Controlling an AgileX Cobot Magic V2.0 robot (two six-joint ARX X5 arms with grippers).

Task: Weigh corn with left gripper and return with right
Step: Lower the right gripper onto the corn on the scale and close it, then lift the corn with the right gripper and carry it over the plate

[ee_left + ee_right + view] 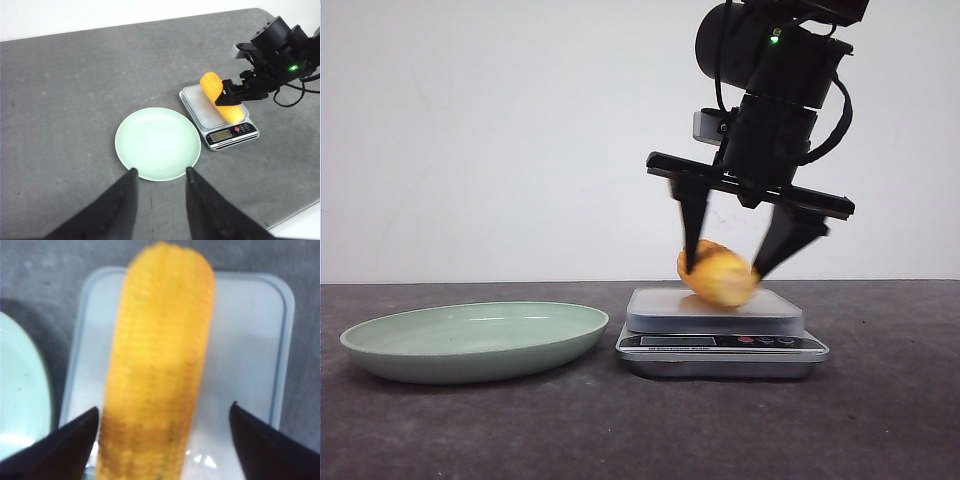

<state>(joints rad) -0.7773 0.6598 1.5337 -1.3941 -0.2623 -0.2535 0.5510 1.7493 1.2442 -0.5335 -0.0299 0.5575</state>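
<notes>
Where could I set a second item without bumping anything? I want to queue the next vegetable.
The green plate is bare inside. Open tabletop stretches on the plate's side away from the scale, and behind both. It is crowded over the scale: the corn lies there with the right gripper around it.

The right arm came down from the upper edge of the front view at about one o'clock, its wrist pointing down at a clear slant. The right gripper (pixel 728 258) had its two dark fingers spread in a V, tips blurred; whether both pressed on anything could not be told. The left gripper (pixel 160 175) showed only in its own wrist view, high above the table, its two tapering fingers parted with nothing between them.
</notes>
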